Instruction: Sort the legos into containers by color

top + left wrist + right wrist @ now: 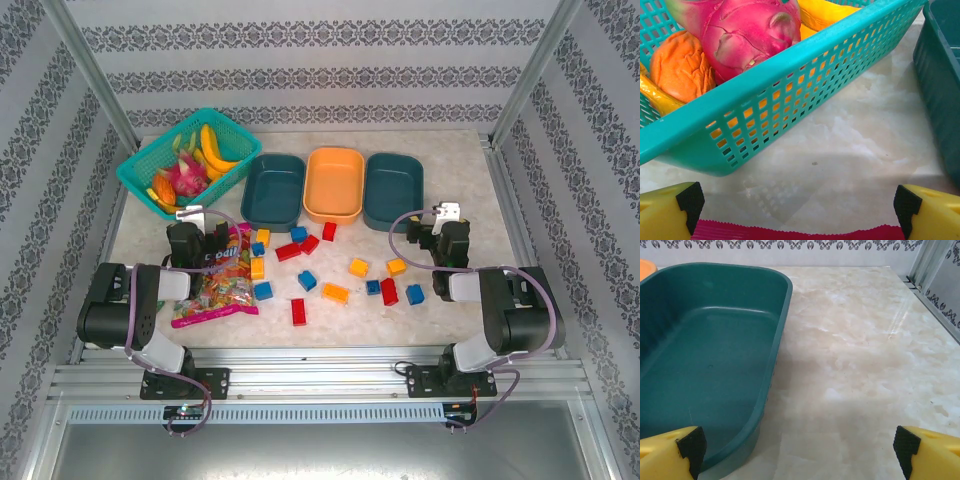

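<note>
Red, blue and orange-yellow legos lie scattered over the middle of the table, among them a red brick (pixel 298 311), a blue brick (pixel 307 280) and an orange brick (pixel 336 292). Behind them three empty containers stand in a row: a dark teal tray (pixel 273 190), an orange tray (pixel 333 185) and a second dark teal tray (pixel 393 190). My left gripper (pixel 197 222) hovers open left of the bricks, over the candy bag's far edge, nothing between its fingers (pixel 800 205). My right gripper (pixel 445 222) stands open beside the right teal tray (pixel 705 365), also empty (pixel 800 445).
A turquoise mesh basket (pixel 150 165) of toy fruit sits at the back left, close ahead of the left gripper (pixel 790 90). A colourful candy bag (pixel 215 280) lies under the left arm. Bare marble (pixel 865 340) stretches right of the right tray, up to the frame rail.
</note>
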Robot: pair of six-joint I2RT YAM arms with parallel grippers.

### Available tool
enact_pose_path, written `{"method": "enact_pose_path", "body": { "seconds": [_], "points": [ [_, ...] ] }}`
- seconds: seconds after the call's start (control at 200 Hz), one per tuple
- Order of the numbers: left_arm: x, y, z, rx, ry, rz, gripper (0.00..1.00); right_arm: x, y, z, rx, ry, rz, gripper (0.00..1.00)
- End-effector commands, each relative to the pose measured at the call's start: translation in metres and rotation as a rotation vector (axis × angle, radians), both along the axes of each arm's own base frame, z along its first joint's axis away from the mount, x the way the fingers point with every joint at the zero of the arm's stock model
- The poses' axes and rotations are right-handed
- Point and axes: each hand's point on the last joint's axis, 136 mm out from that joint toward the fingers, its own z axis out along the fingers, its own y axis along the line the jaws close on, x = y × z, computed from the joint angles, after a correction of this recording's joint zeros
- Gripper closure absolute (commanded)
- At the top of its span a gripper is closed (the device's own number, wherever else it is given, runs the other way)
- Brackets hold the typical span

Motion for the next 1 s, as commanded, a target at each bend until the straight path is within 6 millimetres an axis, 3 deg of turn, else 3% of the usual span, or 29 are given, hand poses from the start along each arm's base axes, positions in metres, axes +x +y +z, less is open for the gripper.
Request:
{"method": "enact_pose_path", "body": {
  "seconds": [0.0, 0.659, 0.749, 0.999],
  "points": [
    [0.001, -0.001, 0.005, -0.002, -0.031, 0.007, 0.0, 0.006, 0.002, 0.013, 0.014, -0.045, 0.005, 0.02],
    [0.0, -0.001, 0.004, -0.003, -0.029, 0.005, 0.0, 0.006, 0.002, 0.013, 0.014, -0.045, 0.006, 0.02],
    [-0.001, -0.007, 0.014, -0.001, -0.025, -0.026, 0.0, 0.005, 0.002, 0.013, 0.013, -0.046, 0.006, 0.02],
    [-0.019, -0.014, 0.056, 0.033, -0.005, -0.003, 0.0, -0.008, -0.014, 0.052, -0.031, -0.058, -0.124, 0.02]
  ]
}}
